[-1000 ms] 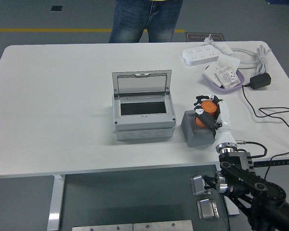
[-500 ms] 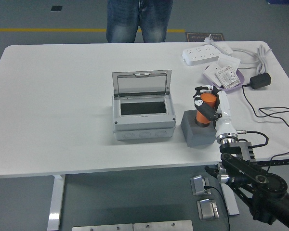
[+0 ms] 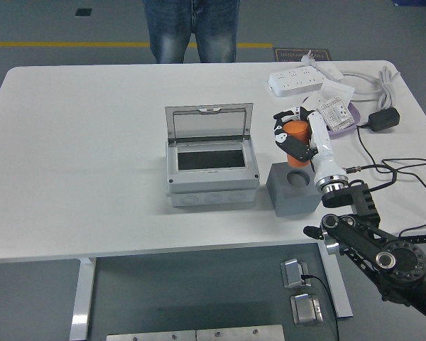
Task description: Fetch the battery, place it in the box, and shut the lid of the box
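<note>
1. One hand works: the robot's right hand (image 3: 292, 135), white with black finger joints, is wrapped around the orange cylindrical battery (image 3: 295, 133) and holds it upright in the air.
2. Below the battery sits the grey block holder (image 3: 292, 190), its round socket bare.
3. Left of the holder stands the grey plastic box (image 3: 211, 170), its clear hinged lid (image 3: 209, 123) raised upright at the back.
4. At the far edge of the white table (image 3: 78, 142) stands a person in jeans (image 3: 192, 28).
</note>
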{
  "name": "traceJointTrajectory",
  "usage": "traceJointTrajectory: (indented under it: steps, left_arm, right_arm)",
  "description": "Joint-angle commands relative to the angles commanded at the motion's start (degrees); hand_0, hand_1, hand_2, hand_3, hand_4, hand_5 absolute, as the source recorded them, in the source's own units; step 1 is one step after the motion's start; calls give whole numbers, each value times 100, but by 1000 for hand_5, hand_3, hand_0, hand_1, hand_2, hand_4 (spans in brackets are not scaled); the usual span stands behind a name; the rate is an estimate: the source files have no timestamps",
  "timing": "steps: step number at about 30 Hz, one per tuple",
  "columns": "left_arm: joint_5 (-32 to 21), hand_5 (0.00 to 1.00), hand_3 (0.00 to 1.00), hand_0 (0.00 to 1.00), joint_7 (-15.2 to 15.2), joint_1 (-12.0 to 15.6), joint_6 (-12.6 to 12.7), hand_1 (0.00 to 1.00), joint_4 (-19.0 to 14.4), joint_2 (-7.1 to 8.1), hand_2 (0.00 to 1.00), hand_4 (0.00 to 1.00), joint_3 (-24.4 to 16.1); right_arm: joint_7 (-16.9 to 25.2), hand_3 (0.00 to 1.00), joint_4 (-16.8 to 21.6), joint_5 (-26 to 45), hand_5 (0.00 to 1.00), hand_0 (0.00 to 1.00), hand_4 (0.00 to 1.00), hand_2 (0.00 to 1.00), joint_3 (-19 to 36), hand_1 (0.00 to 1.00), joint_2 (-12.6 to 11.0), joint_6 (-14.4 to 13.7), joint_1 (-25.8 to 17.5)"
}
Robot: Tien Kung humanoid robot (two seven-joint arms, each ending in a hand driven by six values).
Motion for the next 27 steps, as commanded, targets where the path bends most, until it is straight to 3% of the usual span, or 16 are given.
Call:
traceJointTrajectory:
  steps: [3, 11, 15, 19, 27]
  left_arm:
    - [27, 475, 599, 640, 11, 2, -5, 707, 0, 4, 633, 606, -29]
    - [97, 474, 598, 639, 47, 12, -25, 706, 0, 20, 633, 604, -112]
    - [114, 474, 598, 639, 54, 7, -29, 706, 0, 31, 633, 604, -130]
    - [111, 472, 598, 639, 61, -2, -34, 707, 0, 40, 632, 603, -127]
    - [125, 471, 598, 638, 83, -26, -54, 707, 0, 56, 632, 602, -127]
  right_arm:
    - [-688, 246, 134, -688, 2, 130, 2, 228, -85, 220, -43, 128, 150]
    - [-2357, 244, 191, -2460, 2, 125, 2, 229, -493, 215, -43, 938, 651]
    - [-2956, 244, 145, -3230, 2, 125, 2, 229, -758, 215, 22, 1101, 886]
    - [-3386, 245, 78, -3797, 2, 124, 2, 230, -982, 215, 126, 1159, 1089]
    - [-3577, 244, -126, -4031, 2, 123, 2, 231, -1468, 215, 403, 1252, 1511]
